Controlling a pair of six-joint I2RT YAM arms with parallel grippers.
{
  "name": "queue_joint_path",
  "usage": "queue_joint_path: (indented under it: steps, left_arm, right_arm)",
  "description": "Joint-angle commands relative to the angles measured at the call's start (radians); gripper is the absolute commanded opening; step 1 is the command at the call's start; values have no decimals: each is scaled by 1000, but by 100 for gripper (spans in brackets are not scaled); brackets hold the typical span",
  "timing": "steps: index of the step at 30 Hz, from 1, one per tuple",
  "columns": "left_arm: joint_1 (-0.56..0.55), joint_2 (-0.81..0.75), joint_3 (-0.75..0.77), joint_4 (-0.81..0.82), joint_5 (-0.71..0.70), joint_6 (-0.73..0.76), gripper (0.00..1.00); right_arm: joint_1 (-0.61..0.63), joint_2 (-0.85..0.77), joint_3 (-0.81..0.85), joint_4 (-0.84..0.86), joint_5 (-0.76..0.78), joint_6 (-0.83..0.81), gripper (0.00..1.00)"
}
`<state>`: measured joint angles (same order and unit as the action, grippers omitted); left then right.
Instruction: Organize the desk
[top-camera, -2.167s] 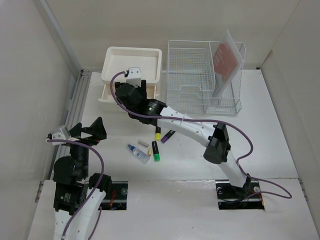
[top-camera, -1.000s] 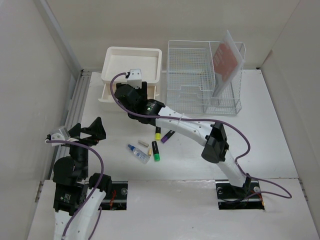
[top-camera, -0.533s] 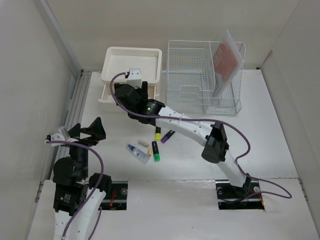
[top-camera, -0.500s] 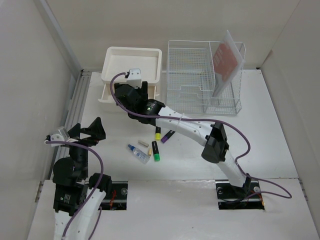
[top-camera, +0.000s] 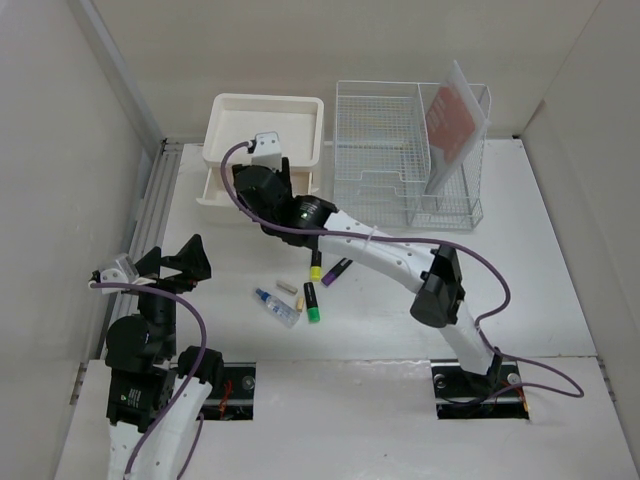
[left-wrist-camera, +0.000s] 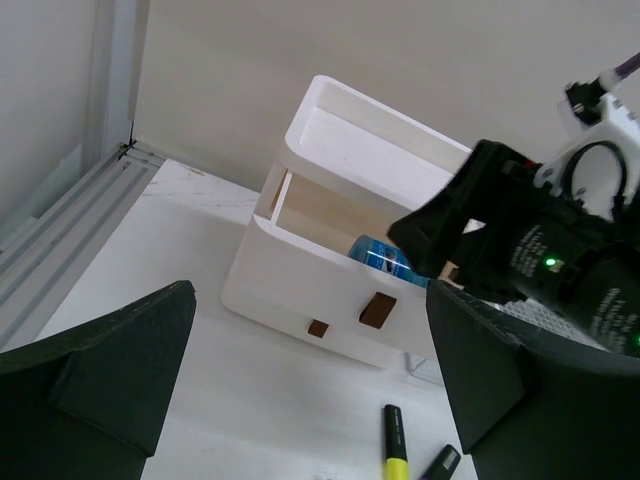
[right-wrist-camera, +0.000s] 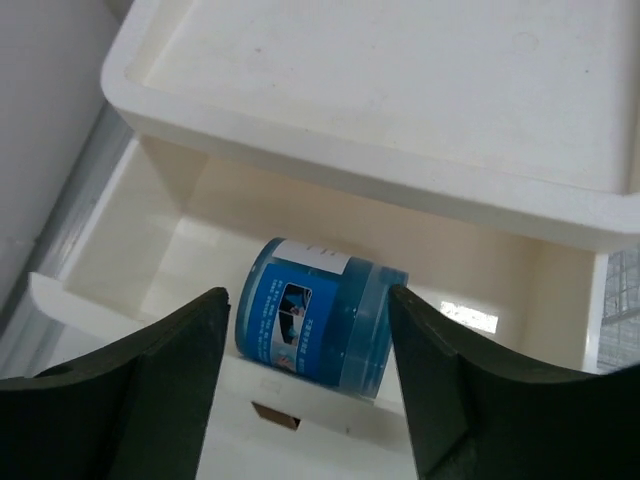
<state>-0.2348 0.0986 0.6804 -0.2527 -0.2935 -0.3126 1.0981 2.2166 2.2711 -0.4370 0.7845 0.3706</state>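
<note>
Upper left overhead, the right gripper (right-wrist-camera: 308, 300) spreads its fingers either side of a blue jar (right-wrist-camera: 315, 330) in the drawer box (top-camera: 265, 125); whether it grips the jar I cannot tell. The desk (top-camera: 540, 270) lies beneath it and beneath the wide-spread left gripper (top-camera: 185, 258) at lower left.

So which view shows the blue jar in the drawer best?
Right wrist: the blue jar lies on its side in the open drawer, label visible. Left wrist shows only a sliver behind the drawer front. Top external: the right arm hides it.
</note>
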Motion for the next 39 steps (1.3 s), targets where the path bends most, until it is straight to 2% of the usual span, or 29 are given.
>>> queue_joint_path:
  steps: [1, 2, 3, 4, 5, 7, 10, 11, 15, 18, 24, 28, 39]
  left_arm:
    - [-6, -11, 1, 23, -10, -3, 100]
    - [-6, -11, 1, 23, -10, -3, 100]
    - [-6, -20, 1, 23, -10, -3, 100]
    - [-6, -20, 1, 23, -10, -3, 100]
    - [-6, -20, 1, 23, -10, -3, 100]
    - [-6, -20, 1, 23, -10, -3, 100]
    - [-6, -20, 1, 23, -10, -3, 100]
    - [-6, -20, 1, 23, -10, -3, 100]
    - [-6, -30, 1, 23, -10, -3, 100]
    - [-6, -39, 1, 23, -10, -3, 100]
    - [-6, -39, 1, 23, -10, -3, 100]
    - [-6, -39, 1, 23, -10, -3, 100]
    - [-6, -39, 1, 23, -10, -3, 100]
  right_arm:
    - [-3, -159, -22, 99, -62, -82, 68]
    - [-3, -179, -45, 118, -89, -113, 59]
    - [-3, -223, -101, 153, -111, -163, 39]
    - [-3, -247, -135, 171, -175, -189, 26]
    - [-3, -268, -165, 185, -227, -226, 15]
    - [-3, -308, -211, 176, -354, -348, 0]
    - [-50, -343, -264, 137, -731, -477, 0]
    - [-64, -354, -265, 120, -954, -513, 0]
    - [-104, -341, -277, -11, -1366, -741, 0]
    - [-104, -313, -266, -126, -1393, -880, 0]
    - [-104, -291, -328, -138, -1245, -958, 0]
    - [-104, -241, -326, -138, -1180, -949, 0]
    - [-104, -192, -395, 104, -759, -829, 0]
